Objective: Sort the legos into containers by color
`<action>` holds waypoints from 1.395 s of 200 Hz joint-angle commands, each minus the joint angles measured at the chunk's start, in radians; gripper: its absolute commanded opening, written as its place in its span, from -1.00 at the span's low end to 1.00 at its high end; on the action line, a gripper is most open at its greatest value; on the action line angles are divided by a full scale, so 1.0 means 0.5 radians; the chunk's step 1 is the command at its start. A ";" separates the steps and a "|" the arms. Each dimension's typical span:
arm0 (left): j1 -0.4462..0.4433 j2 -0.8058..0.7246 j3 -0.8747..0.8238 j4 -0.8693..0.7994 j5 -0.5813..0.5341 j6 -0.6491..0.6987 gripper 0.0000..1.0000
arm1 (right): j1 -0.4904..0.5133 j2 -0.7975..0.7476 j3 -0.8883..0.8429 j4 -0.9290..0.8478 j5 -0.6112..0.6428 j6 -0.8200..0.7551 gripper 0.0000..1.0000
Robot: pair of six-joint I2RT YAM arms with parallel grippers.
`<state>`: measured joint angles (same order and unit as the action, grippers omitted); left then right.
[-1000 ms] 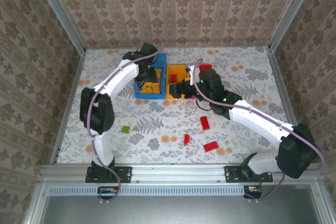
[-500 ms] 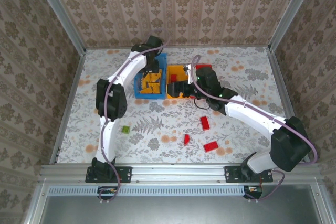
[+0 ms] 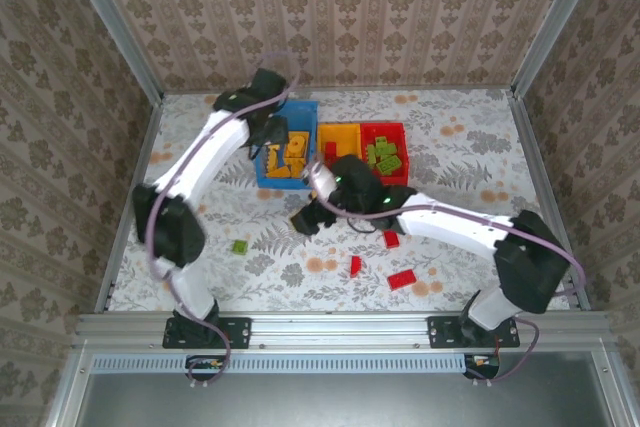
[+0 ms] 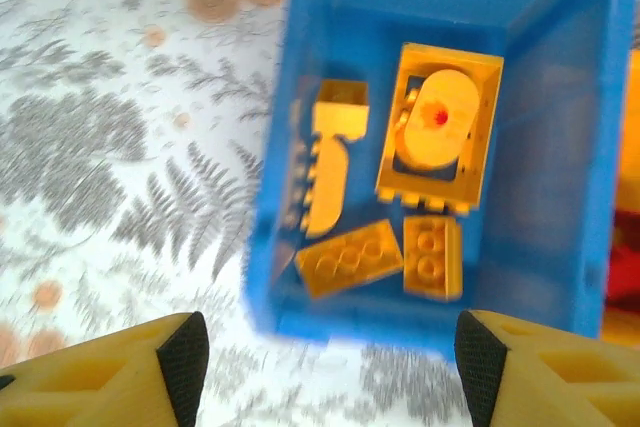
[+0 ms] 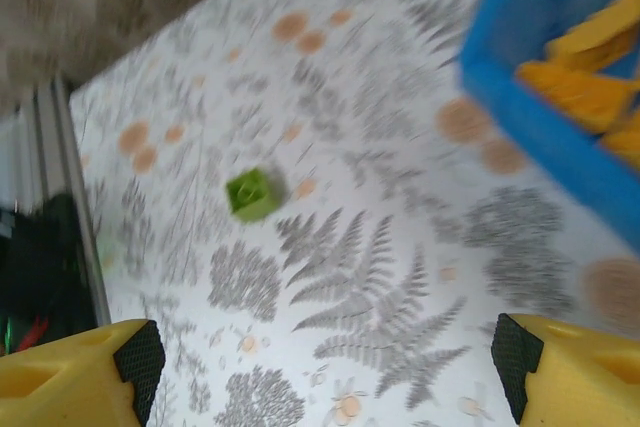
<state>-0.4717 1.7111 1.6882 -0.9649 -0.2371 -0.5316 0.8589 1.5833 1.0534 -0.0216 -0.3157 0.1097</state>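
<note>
Top view: the left gripper (image 3: 272, 137) hangs over the blue bin (image 3: 285, 183), and red bricks (image 3: 390, 238) lie on the tabletop (image 3: 460, 127).

Left wrist: its fingers are spread and empty above orange-yellow pieces (image 4: 440, 127) in that bin.

Right wrist: the right gripper (image 5: 325, 357) is spread and empty, with a green brick (image 5: 252, 193) on the tabletop beyond it.

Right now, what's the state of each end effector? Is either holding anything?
Left end effector: open, holding nothing.
Right end effector: open, holding nothing.
</note>
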 commanded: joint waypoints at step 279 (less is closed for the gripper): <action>0.454 -2.563 -1.338 -0.826 0.801 -0.566 0.60 | 0.571 1.549 1.263 -0.132 0.568 -0.415 -0.35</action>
<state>-0.2470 0.4133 0.9924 -1.4166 0.1062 -0.8642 1.1332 2.3222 1.6463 -0.0296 -0.0296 -0.0998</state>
